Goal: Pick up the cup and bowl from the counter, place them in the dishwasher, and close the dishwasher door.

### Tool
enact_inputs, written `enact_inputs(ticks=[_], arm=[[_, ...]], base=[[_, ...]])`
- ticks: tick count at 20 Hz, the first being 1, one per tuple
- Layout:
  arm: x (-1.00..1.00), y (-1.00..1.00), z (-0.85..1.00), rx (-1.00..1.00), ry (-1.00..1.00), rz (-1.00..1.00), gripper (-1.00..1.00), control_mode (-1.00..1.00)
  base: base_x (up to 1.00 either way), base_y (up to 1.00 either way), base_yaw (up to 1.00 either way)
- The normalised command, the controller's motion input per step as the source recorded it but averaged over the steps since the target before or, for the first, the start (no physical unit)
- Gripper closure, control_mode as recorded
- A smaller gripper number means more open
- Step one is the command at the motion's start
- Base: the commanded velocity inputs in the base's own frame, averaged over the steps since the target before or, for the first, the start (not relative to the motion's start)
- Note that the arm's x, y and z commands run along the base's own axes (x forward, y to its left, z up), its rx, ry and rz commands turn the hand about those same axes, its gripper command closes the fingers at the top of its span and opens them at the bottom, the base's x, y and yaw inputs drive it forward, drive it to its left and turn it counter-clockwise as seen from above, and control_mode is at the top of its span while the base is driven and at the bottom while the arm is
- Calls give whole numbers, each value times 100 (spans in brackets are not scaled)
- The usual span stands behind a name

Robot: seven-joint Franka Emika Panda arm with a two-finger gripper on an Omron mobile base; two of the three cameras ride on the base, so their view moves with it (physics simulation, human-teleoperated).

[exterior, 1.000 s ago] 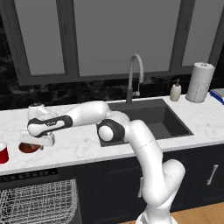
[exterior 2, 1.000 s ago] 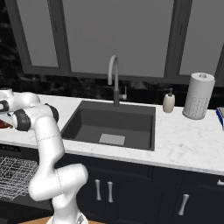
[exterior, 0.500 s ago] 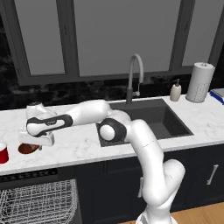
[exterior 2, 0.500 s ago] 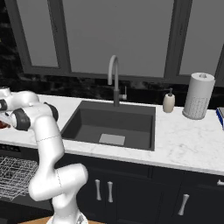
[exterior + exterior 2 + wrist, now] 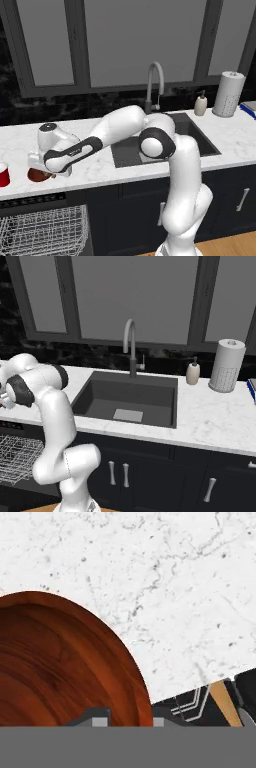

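Note:
The reddish-brown bowl (image 5: 36,175) is held just above the white marble counter (image 5: 100,167) near its front edge, far left. My gripper (image 5: 43,169) is shut on the bowl: in the hand view the bowl (image 5: 65,667) has its rim pinched between the two tips of the gripper (image 5: 127,721). The red cup (image 5: 3,175) stands just left of the bowl, cut by the picture's edge. Below the counter the dishwasher (image 5: 35,200) is open, its white wire rack (image 5: 40,232) pulled out. The dishwasher door is out of view.
A dark sink (image 5: 127,398) with a curved faucet (image 5: 131,346) lies right of the arm. A soap bottle (image 5: 192,373) and a paper towel roll (image 5: 227,366) stand at the back right. Dark cabinets (image 5: 165,476) run under the counter.
The jaws have narrowed onto the bowl's rim. The hand has moved toward the front and right with the bowl; the cup has stayed in place.

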Motion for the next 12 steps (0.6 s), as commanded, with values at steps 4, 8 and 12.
enact_inputs(ticks=[4,8,12], arm=[[-100,-57,2,23,-22,-9,100,-100],[-100,-6,26,17,-14,-1,100,-100],[-93,4,43,4,0,0,100,-100]], base=[[0,0,0],[0,0,0],[0,0,0]])
